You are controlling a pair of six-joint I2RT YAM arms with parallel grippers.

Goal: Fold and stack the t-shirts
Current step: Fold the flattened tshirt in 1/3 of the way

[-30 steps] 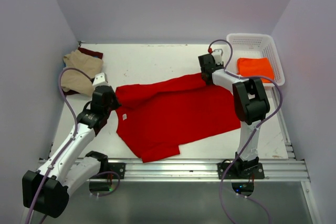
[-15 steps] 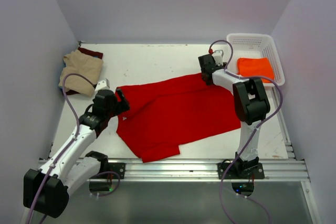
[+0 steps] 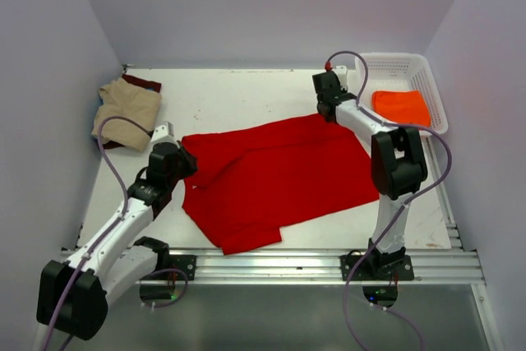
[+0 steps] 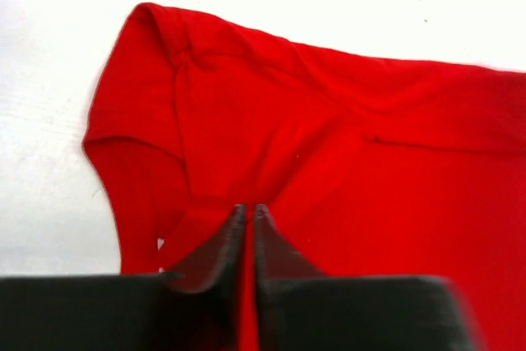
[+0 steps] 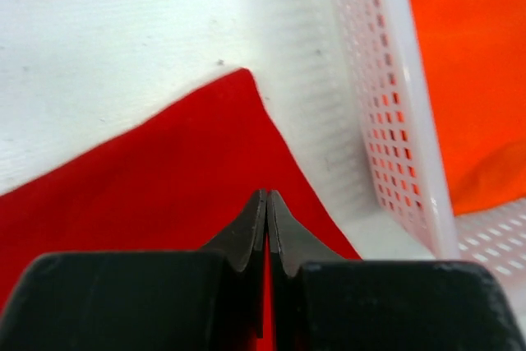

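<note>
Red tee (image 3: 279, 178) lay spread but rumpled on the tabletop (image 3: 238, 92), a creased sleeve just ahead of your left pincer (image 4: 249, 221), whose fingers met with no cloth lifted between them. Your right pincer (image 5: 267, 203) was closed too, poised over the tee's far corner beside the basket (image 5: 386, 121). For a clean fold, you probably needed both opened wide, that sleeve flattened, then matching edges pinched firmly.

red tee (image 3: 279, 174) flat centre, tan (image 3: 127, 108) atop maroon (image 3: 146, 82) left, orange (image 3: 400, 107) right
</note>
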